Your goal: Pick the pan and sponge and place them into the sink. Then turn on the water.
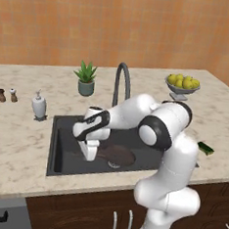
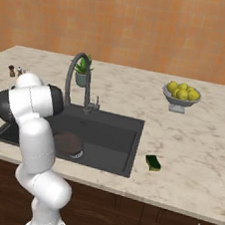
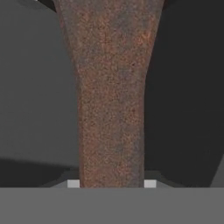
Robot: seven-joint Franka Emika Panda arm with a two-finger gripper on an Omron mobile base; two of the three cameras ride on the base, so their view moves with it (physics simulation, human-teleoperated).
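The dark brown pan point(image 1: 118, 155) lies low in the dark grey sink point(image 1: 59, 153), its round body beside the drain. My gripper point(image 1: 90, 151) reaches down into the basin at the pan's left end. In the hand view the rusty brown pan handle point(image 3: 111, 109) runs up from between the two light pads point(image 3: 73, 183), which touch its sides, so the gripper point(image 3: 111, 183) is shut on it. The pan point(image 2: 68, 143) also shows in the sink point(image 2: 116, 135) behind my arm. The green sponge point(image 1: 206, 148) point(image 2: 153, 162) lies on the counter right of the sink. No water runs from the faucet point(image 1: 121, 82).
Behind the sink stand a potted plant point(image 1: 86, 79) and the arched faucet point(image 2: 78, 75). A white soap dispenser point(image 1: 38, 106) and two small shakers point(image 1: 7, 95) sit to the left. A bowl of lemons point(image 1: 183, 85) stands at the back right.
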